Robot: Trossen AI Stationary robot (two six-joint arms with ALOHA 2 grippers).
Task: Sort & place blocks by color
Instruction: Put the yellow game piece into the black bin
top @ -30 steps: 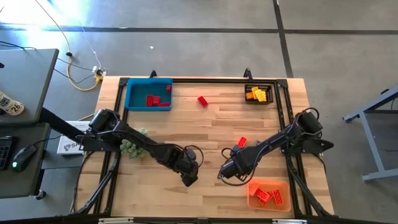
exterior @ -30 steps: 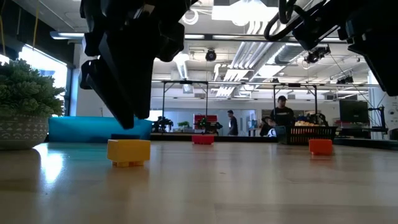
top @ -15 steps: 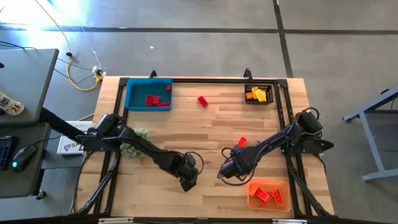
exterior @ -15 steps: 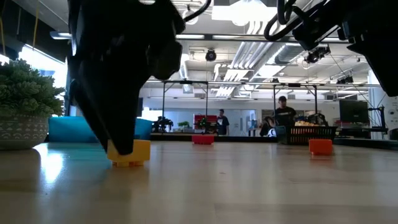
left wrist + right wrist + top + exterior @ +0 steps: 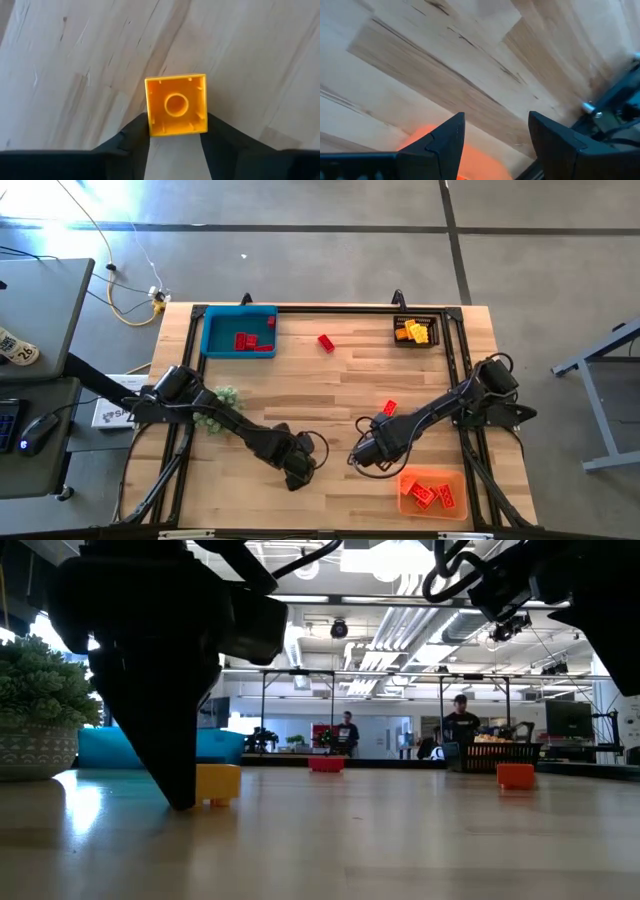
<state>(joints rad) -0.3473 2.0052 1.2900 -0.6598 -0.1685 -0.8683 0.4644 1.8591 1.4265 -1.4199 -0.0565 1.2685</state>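
Pick-up step in hand: left gripper [image 5: 175,137] is down on the table [image 5: 330,390], fingers spread either side of the upturned yellow block [image 5: 176,105] — not yet clamped. Next: close, lift, carry to the black bin [image 5: 417,332]. Right gripper [image 5: 362,457] waits open near the orange bin [image 5: 432,491].

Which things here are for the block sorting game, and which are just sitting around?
For the game:
yellow block between the left tool fingers
red block
orange block
blue bin
black bin
orange bin

Just sitting around:
green plant
computer mouse
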